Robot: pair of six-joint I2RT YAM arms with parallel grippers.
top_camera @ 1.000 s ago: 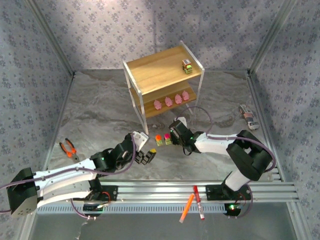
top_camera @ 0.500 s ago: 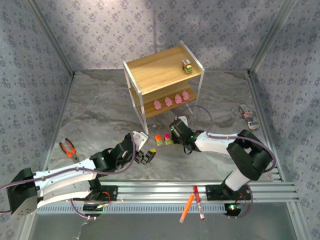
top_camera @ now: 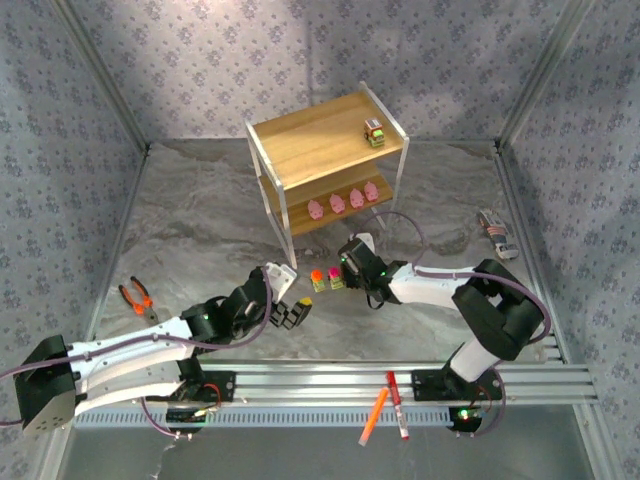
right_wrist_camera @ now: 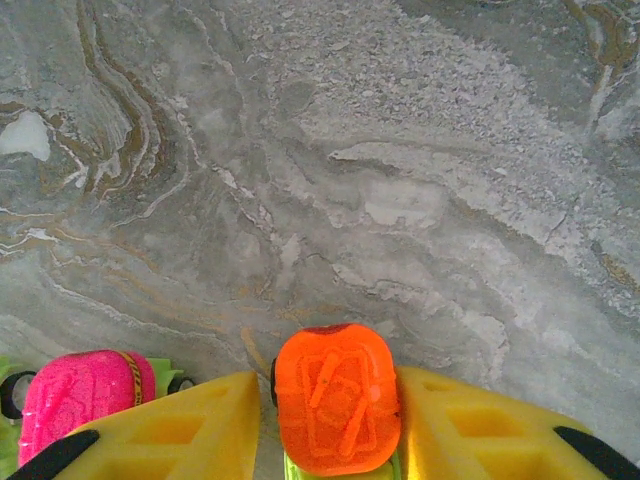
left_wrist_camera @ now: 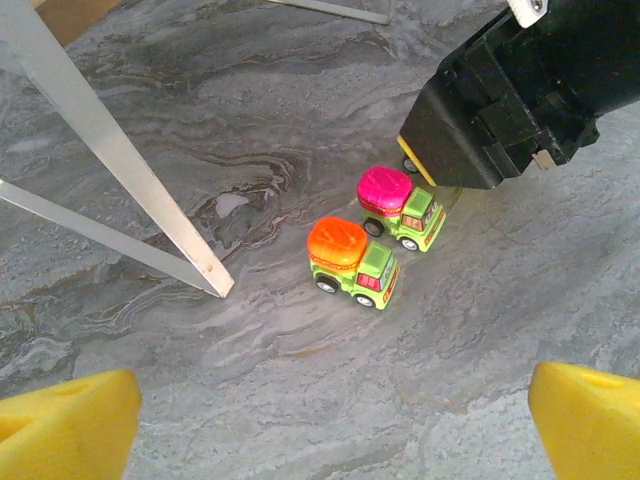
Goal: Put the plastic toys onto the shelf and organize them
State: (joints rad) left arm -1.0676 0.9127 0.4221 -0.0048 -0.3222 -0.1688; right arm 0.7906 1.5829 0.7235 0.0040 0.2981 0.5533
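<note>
Two fingers (right_wrist_camera: 190,430) of the right gripper (right_wrist_camera: 332,390) flank an orange-topped truck (right_wrist_camera: 338,410); clamped or loose, cannot tell. Squeeze its sides squarely, lift clear of the pink-topped truck (right_wrist_camera: 85,400).

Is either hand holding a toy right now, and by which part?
The right hand straddles an orange-topped truck, fingers against its two sides; whether it is actually clamped cannot be told. The left hand holds nothing.

Orange-handled pliers (top_camera: 137,298) lie on the grey marbled worktop (top_camera: 200,220) beyond the metal rail's (top_camera: 300,381) left end. An orange marker (top_camera: 374,416) and a red marker (top_camera: 397,404) lie across the rail's near side, right of its middle.
</note>
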